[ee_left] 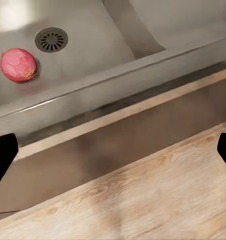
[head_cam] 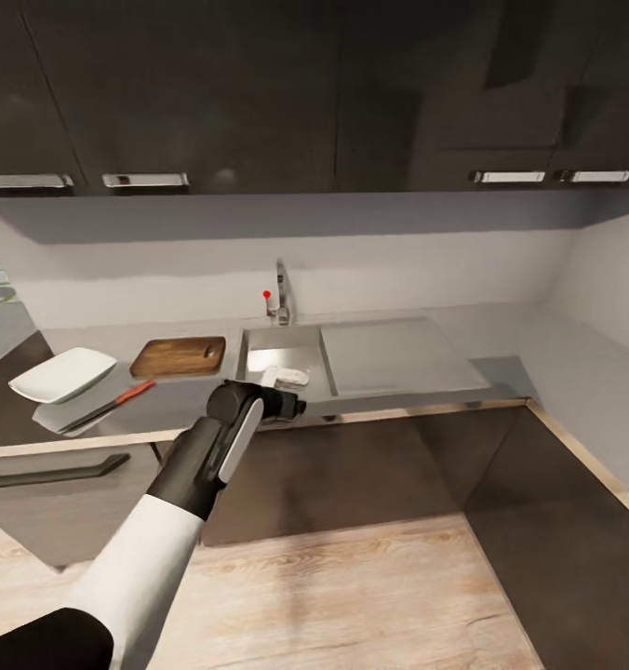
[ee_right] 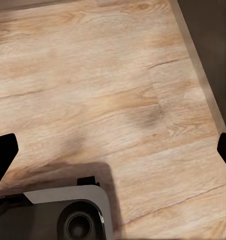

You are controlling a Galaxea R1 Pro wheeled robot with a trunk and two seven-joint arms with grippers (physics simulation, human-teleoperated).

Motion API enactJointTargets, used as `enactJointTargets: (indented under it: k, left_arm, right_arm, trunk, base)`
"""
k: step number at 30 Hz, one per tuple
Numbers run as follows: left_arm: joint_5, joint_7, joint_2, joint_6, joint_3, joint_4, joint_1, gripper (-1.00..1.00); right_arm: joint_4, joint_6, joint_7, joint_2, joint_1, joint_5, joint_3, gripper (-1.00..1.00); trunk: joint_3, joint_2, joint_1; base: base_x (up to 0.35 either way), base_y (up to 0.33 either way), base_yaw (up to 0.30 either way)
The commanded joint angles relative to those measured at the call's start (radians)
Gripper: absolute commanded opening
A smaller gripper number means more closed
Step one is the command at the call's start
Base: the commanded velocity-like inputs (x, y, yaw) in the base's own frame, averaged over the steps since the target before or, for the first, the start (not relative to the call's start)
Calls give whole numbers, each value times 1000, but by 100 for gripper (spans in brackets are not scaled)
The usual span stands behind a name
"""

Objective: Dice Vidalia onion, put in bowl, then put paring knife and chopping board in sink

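**Dark cabinets, pale walls, wood floor**

A row of dark upper cabinets [head_cam: 314, 93] runs along the top of the head view, with metal bar handles [head_cam: 145, 180] along their lower edge. Beneath them is a plain light wall [head_cam: 398, 270] that turns a corner at the right. Dark base cabinet fronts [head_cam: 352, 475] stand below, one with a long dark handle [head_cam: 49, 475]. The floor [head_cam: 352, 596] is light wood planking, its grain also clear in the right wrist view [ee_right: 118, 100].

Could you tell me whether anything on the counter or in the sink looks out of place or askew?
Only the onion stands out: it lies in the sink beside the drain. The chopping board, paring knife and bowl sit tidily on the countertop.
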Motion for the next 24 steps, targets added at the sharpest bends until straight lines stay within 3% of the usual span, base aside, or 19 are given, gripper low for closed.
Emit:
enactJointTargets:
  k: [1,12,16,18,19,20,24]
  left_arm:
    - [11,9,0,4,-1,7,-10,100]
    - [5,21,1,5,2,17,-46,100]
    - [4,93,3,5,5,-14,-48,100]
    - [6,202,3,5,5,-15,-60,100]
    - [9,254,2,5,6,10,-82,100]
    - [24,291,2,4,7,103,-134,100]
    - [64,305,1,-32,9,334,-226,100]
  right_arm:
    - [1,-3,-3,0,-1,10,-5,100]
    - [1,-3,-3,0,-1,11,-5,100]
    - [1,-2,-3,0,-1,11,-5,100]
    - [1,-2,-3,0,-1,11,-5,100]
    - [1,-2,-3,0,-1,11,-5,100]
    - [1,-2,-3,0,-1,11,-5,100]
    - [1,-3,-3,0,-1,10,-5,100]
  trunk:
    - [-2,-2,0]
    - [-2,-2,0]
    - [-2,-2,0]
    - [-2,-2,0]
    - [-2,-2,0]
    - [-2,-2,0]
    - [-2,-2,0]
  base:
    - [0,0,-190]
    - [0,0,-41]
    - [0,0,-2]
    - [0,0,0]
    - [0,0,0]
    - [0,0,0]
    - [0,0,0]
